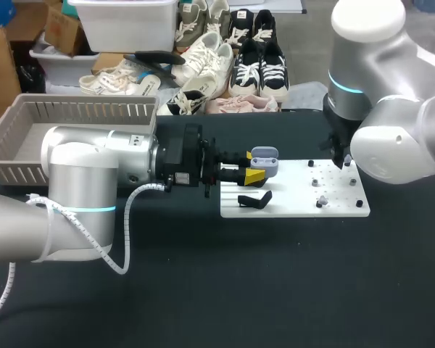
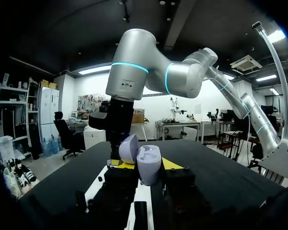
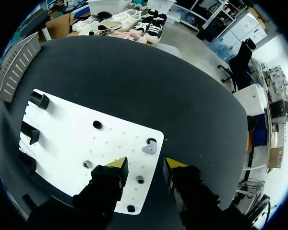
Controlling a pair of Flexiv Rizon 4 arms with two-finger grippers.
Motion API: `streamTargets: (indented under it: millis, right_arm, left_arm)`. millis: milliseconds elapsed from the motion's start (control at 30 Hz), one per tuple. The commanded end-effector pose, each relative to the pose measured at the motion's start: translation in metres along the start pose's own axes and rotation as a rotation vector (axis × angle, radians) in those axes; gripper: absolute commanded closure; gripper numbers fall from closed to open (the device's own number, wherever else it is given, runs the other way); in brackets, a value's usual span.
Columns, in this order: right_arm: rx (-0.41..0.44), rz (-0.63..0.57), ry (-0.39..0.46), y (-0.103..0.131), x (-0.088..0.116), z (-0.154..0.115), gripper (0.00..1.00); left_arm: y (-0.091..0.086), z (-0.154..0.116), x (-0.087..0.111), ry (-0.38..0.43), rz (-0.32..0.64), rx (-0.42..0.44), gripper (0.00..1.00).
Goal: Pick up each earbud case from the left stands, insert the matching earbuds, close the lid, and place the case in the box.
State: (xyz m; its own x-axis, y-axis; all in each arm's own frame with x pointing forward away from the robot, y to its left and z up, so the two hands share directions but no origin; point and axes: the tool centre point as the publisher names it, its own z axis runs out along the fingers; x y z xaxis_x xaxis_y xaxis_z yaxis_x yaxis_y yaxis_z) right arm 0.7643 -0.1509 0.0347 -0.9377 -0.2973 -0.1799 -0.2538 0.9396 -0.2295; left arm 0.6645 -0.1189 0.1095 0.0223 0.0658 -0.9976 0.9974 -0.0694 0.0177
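Our left gripper point(image 1: 254, 170) is clenching the lilac case point(image 1: 264, 159) between its yellow tips, one finger on each side, and is holding it just above the board point(image 1: 297, 206), over the board's left part. In the left wrist view the case point(image 2: 149, 165) is sitting upright between the fingers with its lid point(image 2: 128, 147) standing open. We cannot tell whether anything is lying inside it.

Our right gripper point(image 3: 145, 167) is hanging released over the board's right part, fingers apart and nothing between them. Just ahead of it a lilac earbud point(image 3: 149, 147) is resting on the board, near the board's far right edge.

One black stand point(image 1: 254, 199) is sitting on the board's left part, bare, just beside the held case.

The box point(image 1: 29, 138) is waiting well off the board's left side, and we are seeing no case in the part that shows.

We are judging the task as early. The case is lifted and opened. The earbud is still waiting to be picked and inserted. After that the lid needs closing and the case needs carrying to the box.
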Motion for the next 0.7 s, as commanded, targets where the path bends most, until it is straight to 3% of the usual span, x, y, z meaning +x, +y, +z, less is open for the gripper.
streamTargets:
  millis: [33,700]
  right_arm:
    - [0.014,0.003,0.006,0.004,-0.004,0.004,0.55]
    - [0.024,0.021,0.018,-0.004,-0.007,0.017,0.61]
  left_arm:
    - [0.001,0.0,0.001,0.0,0.0,0.003,1.0]
    - [0.001,0.0,0.001,0.0,0.0,0.003,1.0]
